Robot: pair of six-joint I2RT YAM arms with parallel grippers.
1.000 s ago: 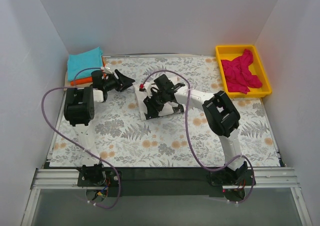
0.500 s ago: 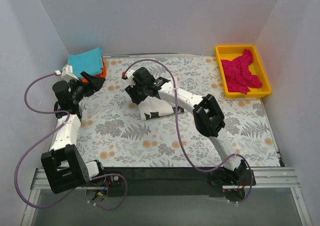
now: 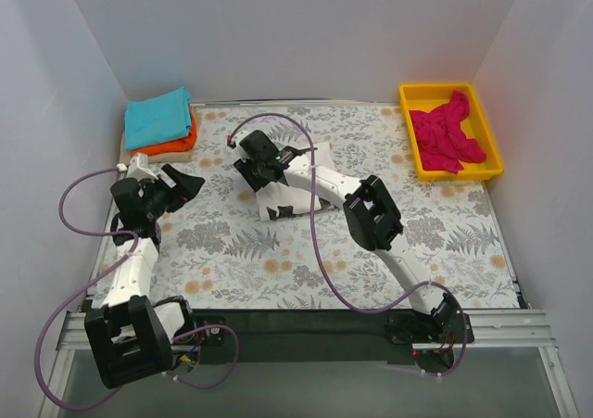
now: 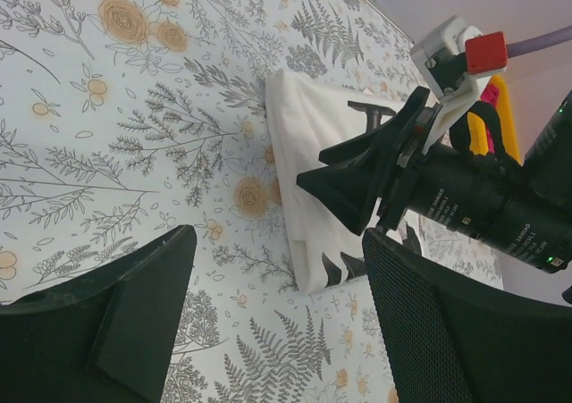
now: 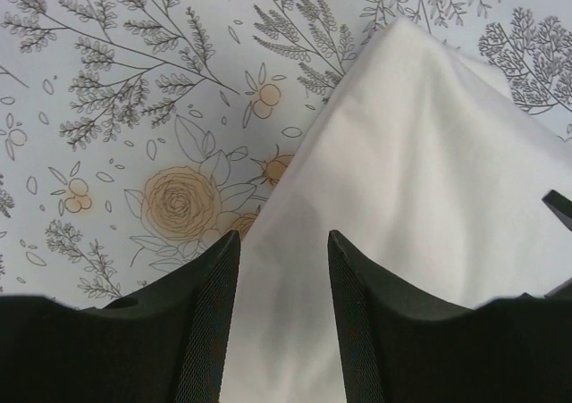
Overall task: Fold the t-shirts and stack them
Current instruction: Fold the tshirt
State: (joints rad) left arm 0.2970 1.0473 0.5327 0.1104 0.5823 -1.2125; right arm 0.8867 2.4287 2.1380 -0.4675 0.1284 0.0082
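Looks like you're at the stacking step: folded cream-white t-shirt (image 5: 420, 171) sits right under your part-open, empty right claw (image 5: 281, 239), left claw (image 4: 275, 242) idles part open with nothing, so next you'd pinch every layer before lifting.

On ur top view, the folded tee (image 3: 298, 194) lies on the table cloth (image 3: 389, 242), a bit left of centre. You've got the right gripper (image 3: 262, 171) over that tee's far-left corner. Your left gripper (image 3: 191, 185) is off to the left of it, near the cloth's left edge, apart from the tee. Behind the left gripper, in the far-left corner, there's a stack: top tee (image 3: 156, 119) on the bottom tee (image 3: 176, 145). In the far-right corner there's the tray (image 3: 435, 88) w/ a crumpled tee (image 3: 447, 133) inside, well apart from the rest.
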